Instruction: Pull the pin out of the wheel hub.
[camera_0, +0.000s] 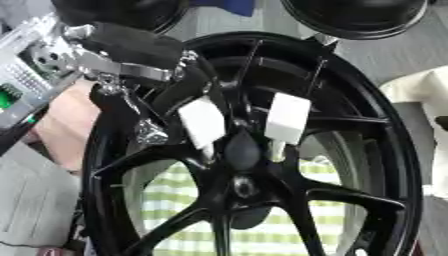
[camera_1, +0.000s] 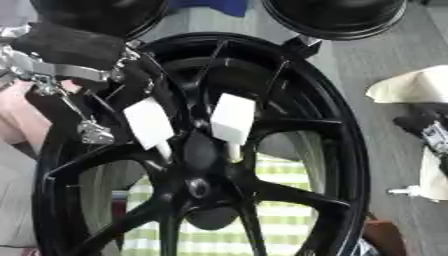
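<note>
Left eye view: 1 wheel hub (camera_0: 254, 165), 2 white pins (camera_0: 287, 117); left robot hand (camera_0: 131, 55) grip unclear.

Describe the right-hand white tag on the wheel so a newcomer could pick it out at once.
Start from the big black wheel that fills the view and go to its dark hub. Two white tags stand just above the hub; this white tag is the one on the view's right. It stands nearly upright, whereas the other tag leans left, nearer the robot hand.
</note>
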